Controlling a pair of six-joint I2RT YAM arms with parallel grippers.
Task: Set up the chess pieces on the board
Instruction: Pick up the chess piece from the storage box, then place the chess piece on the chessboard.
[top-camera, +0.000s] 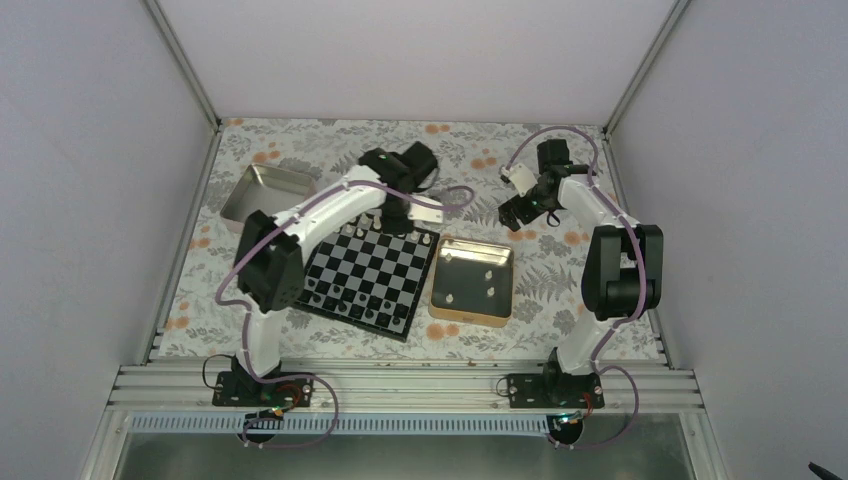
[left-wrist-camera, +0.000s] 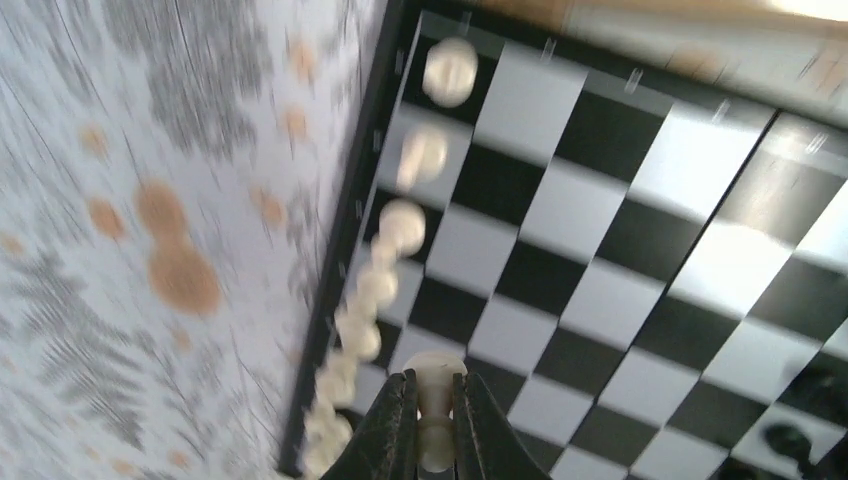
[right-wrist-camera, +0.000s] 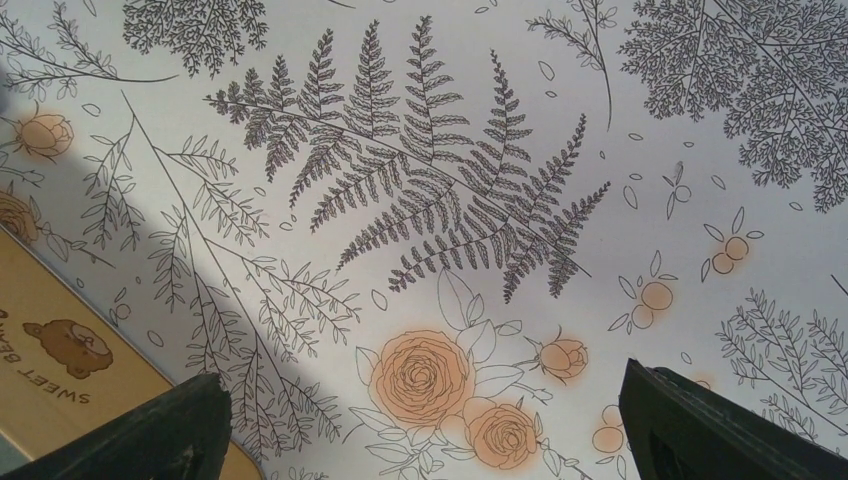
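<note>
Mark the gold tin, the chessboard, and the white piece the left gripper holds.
gold tin (top-camera: 468, 318): top external view, near rim.
chessboard (top-camera: 375, 265): top external view, central squares.
white piece (left-wrist-camera: 435, 370): left wrist view, its rounded head.

Two white-and-black arms, as we saw them from above

We noted that the left arm (top-camera: 335, 195) and the right arm (top-camera: 590, 205) had white tubular links joined by bulky black housings (top-camera: 270, 268). Each stood on a black base plate (top-camera: 245, 385) at the bottom of the frame, with a pale purple cable (top-camera: 222, 290) looping along it. In the wrist views the left gripper (left-wrist-camera: 432, 377) showed slim black fingers (left-wrist-camera: 392, 430), the right gripper (right-wrist-camera: 422, 372) broad matte black ones.
</note>
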